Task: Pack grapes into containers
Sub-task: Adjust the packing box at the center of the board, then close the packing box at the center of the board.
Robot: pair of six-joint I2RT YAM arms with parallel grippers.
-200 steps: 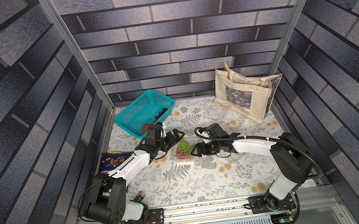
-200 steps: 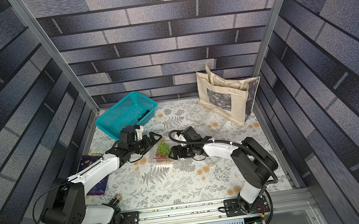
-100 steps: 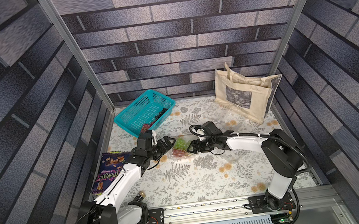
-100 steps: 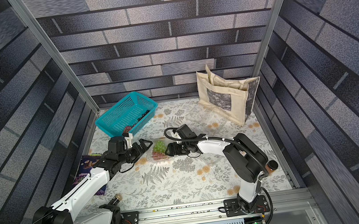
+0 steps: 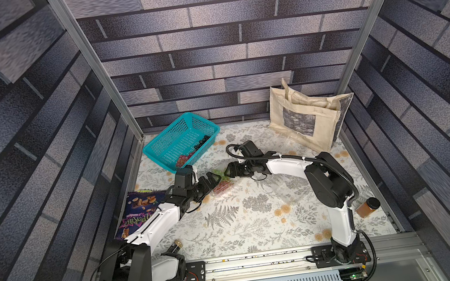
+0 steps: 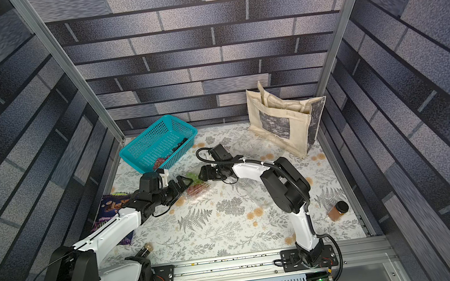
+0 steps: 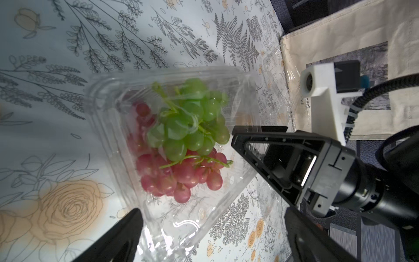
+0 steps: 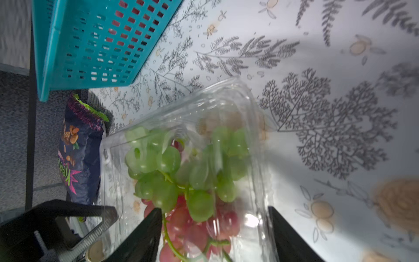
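Here the teal basket (image 5: 171,142) sits at 11 o'clock on the worktop (image 5: 229,234). Near the middle lies a clear container (image 7: 181,226) with green grapes (image 7: 188,122) on top of red grapes (image 7: 181,174) inside. The left tool (image 5: 212,179), at its 9 o'clock, is spread wide, while the right tool (image 5: 229,171), at 2 o'clock, reaches around the lid edge, and I cannot tell if it grips.
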